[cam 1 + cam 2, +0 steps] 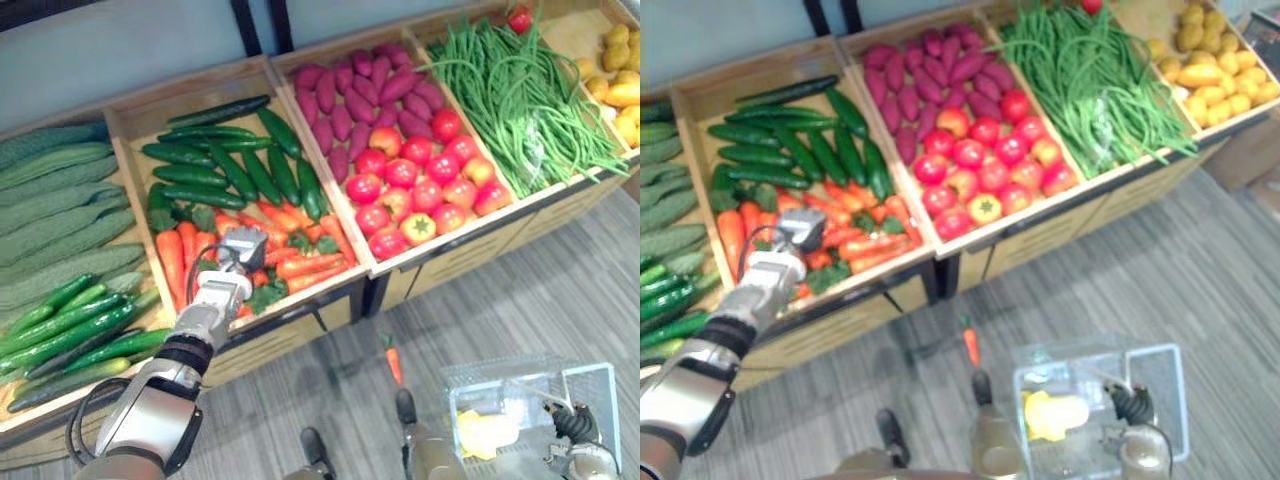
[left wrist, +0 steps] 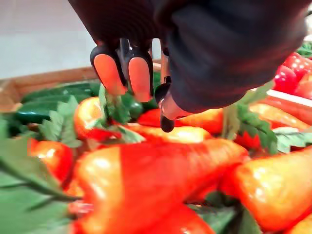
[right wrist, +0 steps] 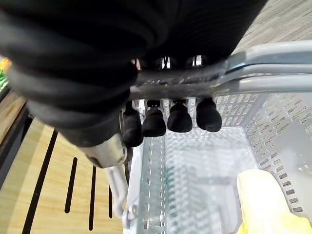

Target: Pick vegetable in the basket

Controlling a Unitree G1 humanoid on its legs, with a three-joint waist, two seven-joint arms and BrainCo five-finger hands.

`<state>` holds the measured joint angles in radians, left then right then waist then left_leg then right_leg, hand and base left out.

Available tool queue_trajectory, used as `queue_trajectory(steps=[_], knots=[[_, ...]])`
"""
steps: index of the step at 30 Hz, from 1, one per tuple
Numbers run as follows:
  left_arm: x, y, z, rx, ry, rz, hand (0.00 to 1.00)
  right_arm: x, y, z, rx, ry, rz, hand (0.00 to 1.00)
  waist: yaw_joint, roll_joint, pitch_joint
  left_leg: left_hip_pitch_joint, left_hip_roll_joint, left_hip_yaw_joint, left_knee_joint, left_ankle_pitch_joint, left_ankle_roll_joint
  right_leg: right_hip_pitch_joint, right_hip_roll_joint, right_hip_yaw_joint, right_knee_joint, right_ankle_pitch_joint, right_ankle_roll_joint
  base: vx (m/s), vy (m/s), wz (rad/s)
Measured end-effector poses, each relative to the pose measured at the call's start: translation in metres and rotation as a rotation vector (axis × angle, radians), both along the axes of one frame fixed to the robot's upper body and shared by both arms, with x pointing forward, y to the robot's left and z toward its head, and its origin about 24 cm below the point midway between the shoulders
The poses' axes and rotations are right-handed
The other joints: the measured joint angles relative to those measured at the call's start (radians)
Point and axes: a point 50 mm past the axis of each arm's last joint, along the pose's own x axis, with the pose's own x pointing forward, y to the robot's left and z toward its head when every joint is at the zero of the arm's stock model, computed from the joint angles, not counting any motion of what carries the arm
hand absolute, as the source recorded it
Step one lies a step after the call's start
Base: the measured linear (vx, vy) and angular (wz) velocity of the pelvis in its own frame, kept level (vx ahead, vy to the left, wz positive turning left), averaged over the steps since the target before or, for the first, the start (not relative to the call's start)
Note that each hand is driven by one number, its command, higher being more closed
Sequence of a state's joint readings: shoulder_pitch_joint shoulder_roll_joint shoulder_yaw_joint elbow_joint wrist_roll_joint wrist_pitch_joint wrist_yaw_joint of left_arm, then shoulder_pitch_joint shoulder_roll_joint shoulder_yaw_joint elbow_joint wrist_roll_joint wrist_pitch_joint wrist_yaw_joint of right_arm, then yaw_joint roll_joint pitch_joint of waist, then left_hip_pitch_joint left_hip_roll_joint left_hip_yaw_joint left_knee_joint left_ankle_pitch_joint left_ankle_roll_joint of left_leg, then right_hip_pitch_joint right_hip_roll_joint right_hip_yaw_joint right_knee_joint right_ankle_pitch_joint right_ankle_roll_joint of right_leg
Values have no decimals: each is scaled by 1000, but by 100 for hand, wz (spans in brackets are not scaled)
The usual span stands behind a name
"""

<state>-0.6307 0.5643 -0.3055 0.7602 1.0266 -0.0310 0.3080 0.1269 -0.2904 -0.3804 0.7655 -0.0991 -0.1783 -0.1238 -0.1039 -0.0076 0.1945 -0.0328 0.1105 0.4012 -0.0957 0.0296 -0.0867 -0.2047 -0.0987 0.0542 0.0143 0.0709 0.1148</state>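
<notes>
Orange carrots [image 1: 300, 266] with green tops lie in the front half of a wooden crate. My left hand [image 1: 238, 254] hangs just over them. In the left wrist view its fingertips [image 2: 119, 73] and thumb [image 2: 163, 105] hover above a big carrot [image 2: 161, 180], loosely bent, with nothing between them. My right hand [image 1: 1130, 404] is low on the right, its fingers [image 3: 179, 117] curled round the grey handle [image 3: 253, 73] of a clear plastic basket [image 1: 600, 375]. A yellow item [image 1: 485, 432] lies inside the basket.
One carrot [image 1: 393, 362] lies on the grey floor in front of the stand. Dark cucumbers [image 1: 230, 160] fill the back of the carrot crate. Other crates hold purple sweet potatoes [image 1: 350, 95], tomatoes [image 1: 420, 185], green beans [image 1: 520, 90], yellow produce [image 1: 620, 70] and long green gourds [image 1: 60, 200].
</notes>
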Motion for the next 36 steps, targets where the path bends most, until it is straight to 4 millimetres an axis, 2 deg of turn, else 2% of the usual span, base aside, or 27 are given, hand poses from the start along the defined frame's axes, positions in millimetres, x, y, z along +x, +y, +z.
queue_trajectory(steps=[4, 7, 11, 15, 16, 17, 18, 30, 31, 36], knots=[[0, 5, 13, 25, -41, -1, 100, 0, 0, 0, 2, -2, -6, 100, 5, 0, -4, 1, -14, -24, 0, 6, 8, 18, -11, -22, -5, 0, 1, -5, 4, 22], [0, 4, 16, 22, -56, -7, 100, -3, 4, -5, 22, 11, -15, 100, 14, -1, -29, 1, -18, -34, 0, 8, 10, 26, -15, -31, -12, 0, 1, 4, -3, 10], [1, -6, 28, 19, -106, -53, 100, -10, 9, -12, 53, 31, -41, 100, 25, 3, -52, 3, -18, -58, -3, 10, 10, 47, -16, -54, -24, 0, 1, 17, -14, 15], [-3, -6, 28, 24, -111, -68, 100, -10, 7, -11, 53, 27, -54, 100, 28, 2, -67, 4, -18, -64, -4, 10, 10, 54, -17, -61, -30, 0, 1, 3, -6, 4], [-3, -5, 26, 25, -107, -69, 0, -11, 7, -11, 53, 27, -58, 100, 29, 3, -70, 4, -18, -65, -4, 10, 10, 55, -17, -62, -30, 0, 1, 20, -12, 4], [-4, -4, 25, 26, -101, -69, 0, -11, 7, -11, 53, 28, -61, 100, 29, 3, -73, 5, -18, -68, -4, 10, 10, 57, -18, -65, -31, 0, 1, 16, -15, 10], [-5, -4, 23, 27, -95, -67, 100, -11, 7, -12, 54, 29, -61, 100, 28, 3, -73, 4, -18, -76, -4, 11, 11, 62, -18, -73, -33, 0, 1, 13, -16, 13], [-17, 7, 3, 10, -29, -38, 100, -14, 7, -13, 54, 50, -61, 100, 28, 2, -83, 3, -17, -78, -3, 10, 8, 69, -17, -73, -48, 1, 1, 4, -6, 1], [-17, 7, 3, 9, -29, -37, 0, -14, 7, -13, 55, 53, -62, 100, 28, 2, -83, 3, -16, -78, -1, 9, 7, 69, -16, -73, -49, 1, 1, 0, 0, 0], [-19, 11, -1, 4, -2, -22, 0, -14, 7, -14, 55, 53, -62, 100, 26, 2, -83, 3, -14, -78, 0, 9, 7, 69, -13, -73, -52, 1, 0, 0, 0, 0]])
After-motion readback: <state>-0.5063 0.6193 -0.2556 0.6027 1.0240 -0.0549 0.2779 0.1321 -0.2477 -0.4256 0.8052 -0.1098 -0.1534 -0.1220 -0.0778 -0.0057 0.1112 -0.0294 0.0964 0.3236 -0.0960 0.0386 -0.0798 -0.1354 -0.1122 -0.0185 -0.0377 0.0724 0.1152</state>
